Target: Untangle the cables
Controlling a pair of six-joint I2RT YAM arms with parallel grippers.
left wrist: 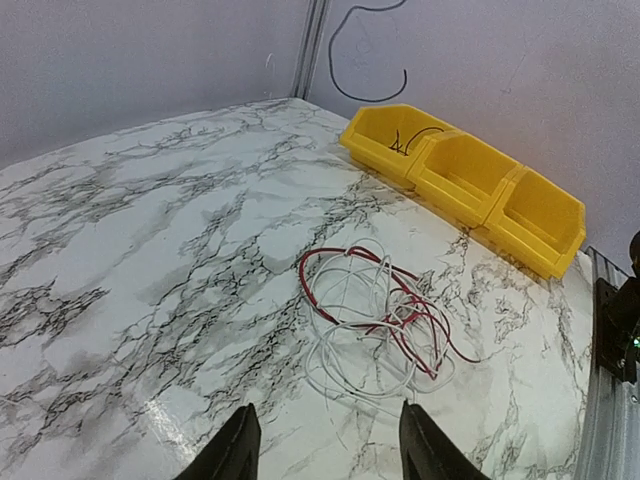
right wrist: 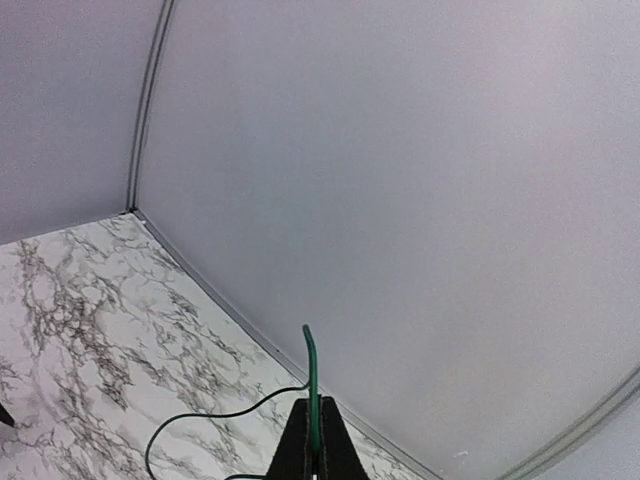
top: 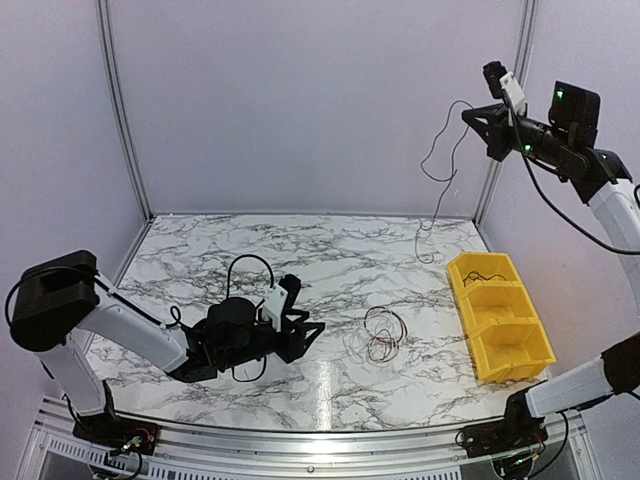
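Nearest the arm bases, the left gripper (left wrist: pixel 325 445) sits low over the bench (left wrist: pixel 120 250), its fingers spread with nothing between them, aimed at the tangle (left wrist: pixel 372 322) of red and white cables just ahead. The tangle lies on the bench between this gripper and the yellow bin (left wrist: pixel 545 245). The risk here is a pinch that catches both colours at once. The loops overlap closely, so a pull would likely drag the whole knot across the marble or tighten it instead of freeing one strand. Wires this thin may also slip out of the fingers.

Further back, one black cable (left wrist: pixel 418 135) lies in the bin's far compartment.

Farthest and highest, the right gripper (right wrist: pixel 315 440) has its fingers pressed together on a dark cable (right wrist: pixel 312 370) (it looks greenish in the wrist view). The cable hangs in a long, kinked line towards the back of the bench, beside the bin and not over it. I cannot tell whether its tail touches the surface. Let go from this height, such a springy length could drape over the bin wall or miss the bin. A swing on the way across could drop the tail onto the tangle.
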